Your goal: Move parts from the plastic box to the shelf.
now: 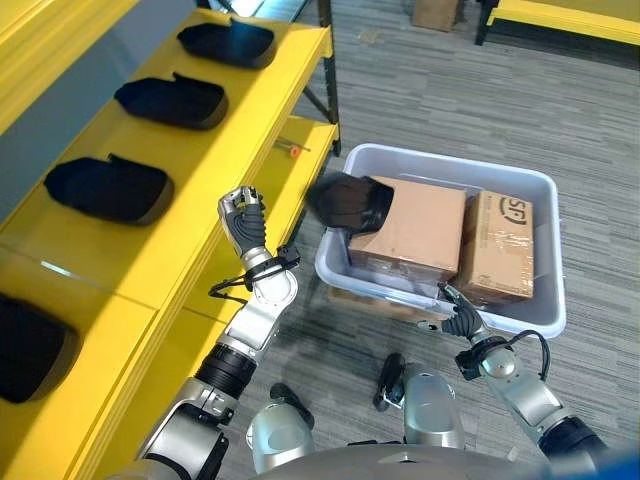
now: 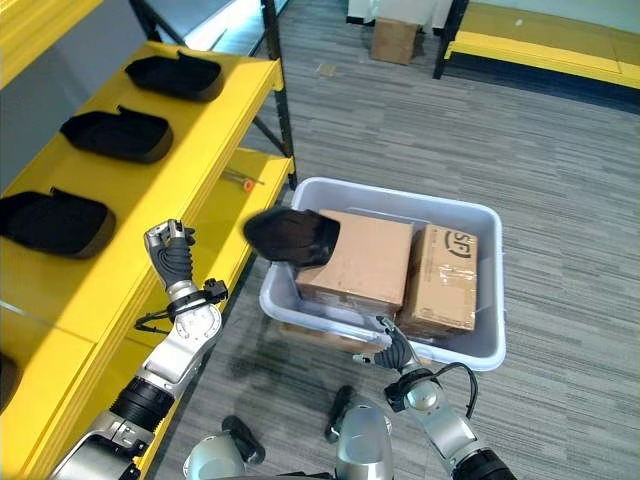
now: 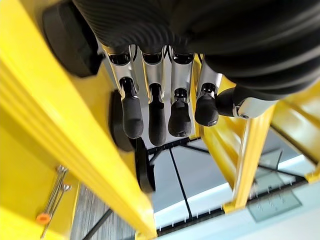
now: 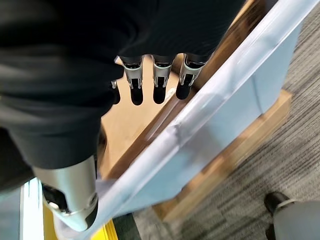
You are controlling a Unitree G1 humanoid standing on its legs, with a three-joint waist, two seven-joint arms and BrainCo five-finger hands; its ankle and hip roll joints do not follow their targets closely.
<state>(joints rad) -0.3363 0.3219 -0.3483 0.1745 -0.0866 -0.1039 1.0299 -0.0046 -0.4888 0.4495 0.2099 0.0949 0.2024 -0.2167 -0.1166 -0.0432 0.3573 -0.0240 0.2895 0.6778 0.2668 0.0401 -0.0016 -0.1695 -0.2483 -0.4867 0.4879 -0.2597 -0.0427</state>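
Left hand (image 1: 243, 212) raised beside the near edge of the yellow shelf (image 1: 190, 215), fingers (image 3: 150, 120) curled and closing, holding nothing; right hand (image 1: 462, 318) low at the near rim of the plastic box (image 1: 545, 190), fingers (image 4: 159, 85) straight, reaching over the rim toward cardboard, nothing grasped.

Inside the box, two cardboard cartons: a larger one (image 1: 415, 228) to the left, a narrower one (image 1: 500, 248) to the right, side by side and touching; black moulded part (image 1: 350, 203) in mid-air by the far left corner of the larger carton, overhanging the box rim on the shelf side; box itself resting on a flat brown carton (image 4: 235, 165) on the grey floor (image 1: 450, 90). On the shelf's top level, a row of black parts already laid out, the nearest at the left edge of view (image 1: 30, 345), then one (image 1: 108, 188), another (image 1: 170, 100) and the farthest (image 1: 227, 43); small orange-tipped tool (image 1: 293, 152) on the lower level.

Risks, as judgement: part is in mid-air with no support, so a nudge from either hand could send it to the floor between box and shelf; right hand lies well apart from the part, with the larger carton between, so a reach from there could drag across cardboard or knock the rim; box looks light, so pressure on its near wall could slide it off its base; left hand close to the shelf edge, so a careless swing could strike the yellow lip.
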